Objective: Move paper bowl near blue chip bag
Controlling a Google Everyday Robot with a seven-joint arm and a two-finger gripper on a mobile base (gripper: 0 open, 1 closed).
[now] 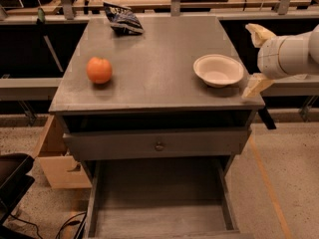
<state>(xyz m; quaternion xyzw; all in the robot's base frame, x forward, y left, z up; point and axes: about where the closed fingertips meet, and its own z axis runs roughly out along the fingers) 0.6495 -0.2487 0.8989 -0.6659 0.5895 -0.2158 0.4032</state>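
Note:
The off-white paper bowl (pixel 218 69) sits upright near the right edge of the grey table top (pixel 154 63). The crumpled dark blue chip bag (pixel 122 20) lies at the back left of the table, far from the bowl. My gripper (pixel 256 59) hangs just off the table's right edge, right beside the bowl. It is open, with one cream fingertip (pixel 258 33) behind and the other in front, and it holds nothing.
An orange fruit (pixel 99 69) sits at the left of the table top. Below the top is a closed drawer with a knob (pixel 159 146), and under it an open drawer (pixel 159 203). A cardboard box (pixel 57 158) stands on the floor at the left.

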